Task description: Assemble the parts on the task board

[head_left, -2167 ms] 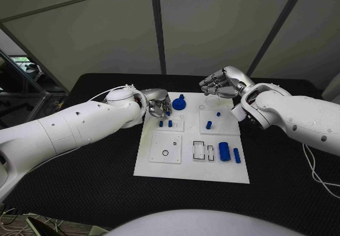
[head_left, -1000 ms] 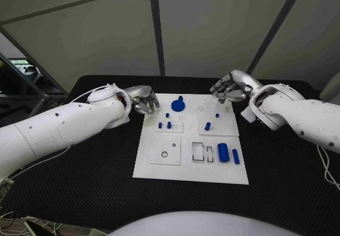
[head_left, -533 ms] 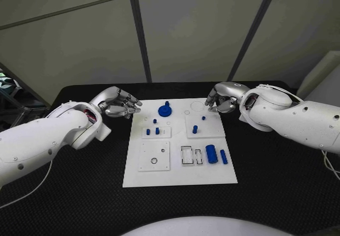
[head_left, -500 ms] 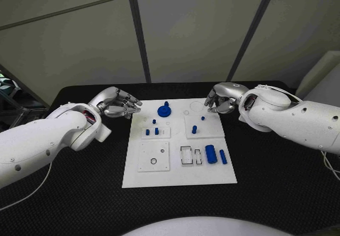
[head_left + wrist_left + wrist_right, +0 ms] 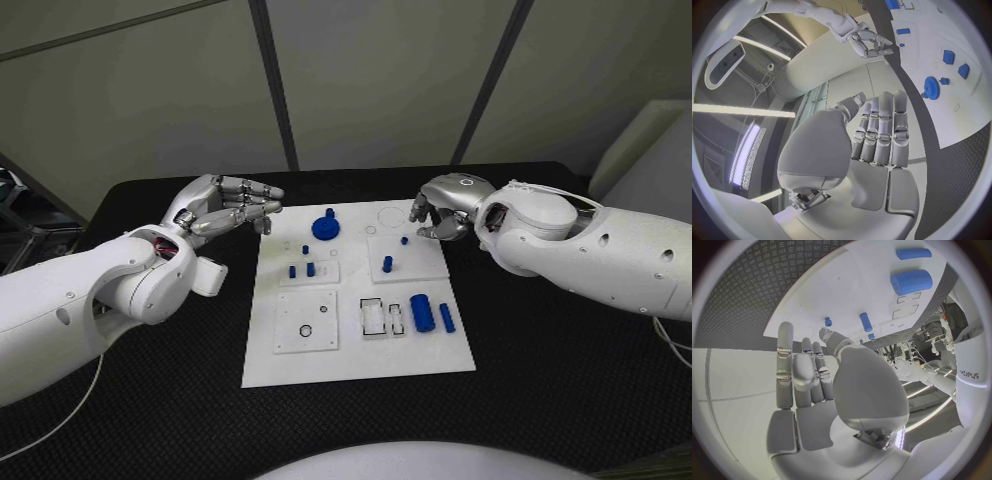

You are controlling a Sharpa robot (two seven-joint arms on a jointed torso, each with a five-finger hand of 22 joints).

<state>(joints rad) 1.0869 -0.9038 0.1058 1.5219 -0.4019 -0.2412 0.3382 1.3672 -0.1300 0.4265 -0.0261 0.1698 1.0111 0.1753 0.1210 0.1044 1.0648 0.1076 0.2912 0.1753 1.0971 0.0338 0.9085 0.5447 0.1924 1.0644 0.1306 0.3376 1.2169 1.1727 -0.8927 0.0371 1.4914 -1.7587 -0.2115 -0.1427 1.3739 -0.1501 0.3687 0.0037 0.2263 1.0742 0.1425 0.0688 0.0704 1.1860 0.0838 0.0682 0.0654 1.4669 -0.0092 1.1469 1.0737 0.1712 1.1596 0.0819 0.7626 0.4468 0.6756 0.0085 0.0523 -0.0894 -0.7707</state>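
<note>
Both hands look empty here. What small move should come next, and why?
Probably lower the right hand toward the small peg just below it. Neither it nor the left hand holds anything, and loose parts like the thick cylinder lie unassembled on the task board.

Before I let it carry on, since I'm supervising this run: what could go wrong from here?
The right robot hand hangs low at the task board's far right corner, near a short blue peg; reaching in, it might knock that peg. The large blue cylinder and the thin blue rod lie on their sides and could roll if bumped. The left robot hand, empty with fingers extended, hovers off the board's left edge; sweeping in, it could catch the blue gear.
</note>
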